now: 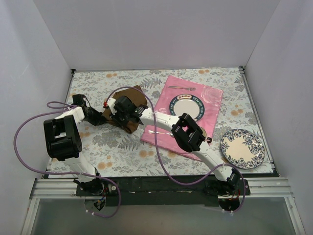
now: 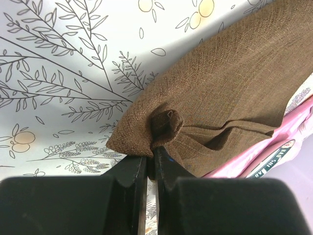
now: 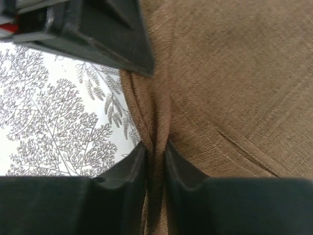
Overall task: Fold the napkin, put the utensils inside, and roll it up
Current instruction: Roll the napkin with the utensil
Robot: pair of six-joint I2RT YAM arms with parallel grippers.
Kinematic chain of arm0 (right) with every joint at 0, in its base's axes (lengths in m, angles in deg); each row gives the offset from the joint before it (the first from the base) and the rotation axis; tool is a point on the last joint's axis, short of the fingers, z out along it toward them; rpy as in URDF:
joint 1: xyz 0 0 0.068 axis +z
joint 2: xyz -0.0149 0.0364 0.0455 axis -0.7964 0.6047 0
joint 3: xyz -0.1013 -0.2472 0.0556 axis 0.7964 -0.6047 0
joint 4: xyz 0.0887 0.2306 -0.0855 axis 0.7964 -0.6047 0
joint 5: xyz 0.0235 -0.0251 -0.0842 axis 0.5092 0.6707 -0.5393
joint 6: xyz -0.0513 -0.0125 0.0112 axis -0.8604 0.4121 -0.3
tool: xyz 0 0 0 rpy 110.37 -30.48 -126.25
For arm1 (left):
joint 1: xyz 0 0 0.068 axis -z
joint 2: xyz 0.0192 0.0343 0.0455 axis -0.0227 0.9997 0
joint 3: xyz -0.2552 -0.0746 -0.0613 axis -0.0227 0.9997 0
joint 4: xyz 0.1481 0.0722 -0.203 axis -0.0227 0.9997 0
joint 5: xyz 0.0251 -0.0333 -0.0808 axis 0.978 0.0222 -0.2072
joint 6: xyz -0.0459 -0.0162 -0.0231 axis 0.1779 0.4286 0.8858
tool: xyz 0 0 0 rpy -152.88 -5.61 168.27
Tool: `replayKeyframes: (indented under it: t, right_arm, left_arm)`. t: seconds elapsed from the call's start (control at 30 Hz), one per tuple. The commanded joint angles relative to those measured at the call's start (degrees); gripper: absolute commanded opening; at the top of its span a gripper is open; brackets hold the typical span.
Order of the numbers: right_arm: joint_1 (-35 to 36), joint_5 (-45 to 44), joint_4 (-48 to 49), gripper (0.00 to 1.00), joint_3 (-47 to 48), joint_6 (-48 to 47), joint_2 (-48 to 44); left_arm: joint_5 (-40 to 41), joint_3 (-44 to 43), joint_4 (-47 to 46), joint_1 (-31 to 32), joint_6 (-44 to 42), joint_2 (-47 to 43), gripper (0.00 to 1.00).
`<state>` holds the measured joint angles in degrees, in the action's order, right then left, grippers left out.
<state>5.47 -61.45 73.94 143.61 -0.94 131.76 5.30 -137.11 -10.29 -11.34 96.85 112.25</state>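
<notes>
The dark brown cloth napkin (image 1: 138, 99) lies rumpled on the floral-printed table cover (image 1: 122, 152), left of centre in the top view, its right edge just short of the large pink cloth mat (image 1: 211, 100).

The left gripper (image 2: 151, 159) has its black fingers pressed almost together on a small bunched tuck at the napkin's edge, low in the left wrist view. The right gripper (image 3: 156, 152) has its fingers set narrowly apart, pinching a raised fold of the same cloth, with the left gripper's body in the upper left of that view.

1 slim silver fork (image 1: 182, 88) rests along the mat's upper edge. A 2nd thin silver utensil (image 1: 159, 131) lies near the mat's lower left; its kind is unclear. 1 blue-rimmed round plate (image 1: 188, 107) sits on the mat; 1 floral plate (image 1: 242, 148) stands at lower right.
</notes>
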Motion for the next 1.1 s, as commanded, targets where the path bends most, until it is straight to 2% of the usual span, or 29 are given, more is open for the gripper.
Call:
replayKeyframes:
  t: [0.0,0.1,0.13,0.2,0.3,0.33,0.53,0.57,0.67,0.8,0.9,1.07]
  right_arm:
    - [0.54,-2.06,2.46,0.22,0.85,-0.62,0.05]
    - [0.19,-0.84,1.67,0.1,2.34,-0.53,0.84]
    - [-0.07,-0.22,1.32,0.02,3.74,0.25,1.27]
    - [-0.6,2.93,1.22,0.01,4.02,1.39,1.28]
    - [-2.18,8.28,1.93,0.01,3.84,3.85,1.19]
    - [-3.23,9.71,1.76,0.01,4.37,4.82,1.71]
    - [-7.62,20.25,6.67,0.01,1.65,12.99,2.85]
    - [-8.07,21.31,7.29,0.01,1.65,13.96,3.12]
    - [-10.18,25.71,10.71,0.01,1.12,19.23,4.61]
    - [-11.67,30.62,13.09,0.01,2.44,24.15,7.34]
    - [-12.73,33.35,14.58,0.01,2.01,27.76,9.01]
    - [-13.61,34.42,17.58,0.01,-0.37,29.61,9.1]
  left_arm:
    - [-1.37,0.35,1.44,-0.01,-0.15,-2.76,0.0]
    - [-1.46,0.0,1.61,-0.01,-0.23,-2.85,0.0]
    - [-1.2,-0.18,1.96,-0.01,-0.76,-2.85,0.0]
    - [-0.67,-0.53,2.23,-0.1,-1.37,-3.02,0.0]
    - [0.56,-0.97,2.14,-0.01,-2.52,-3.9,0.12]
    - [0.74,-1.06,2.05,-0.1,-2.69,-4.43,0.19]
    - [1.62,-2.11,2.4,-0.01,-4.71,-5.92,0.35]
    - [2.05,-2.2,2.58,-0.01,-4.89,-6.8,0.4]
    - [2.94,-1.76,2.93,0.6,-5.86,-8.82,0.46]
    - [1.45,0.61,2.05,2.36,-5.42,-13.38,0.48]
    - [-1.44,1.75,1.09,4.73,-4.9,-14.01,0.46]
    - [-0.84,2.55,-0.23,7.81,-2.35,-14.71,0.47]
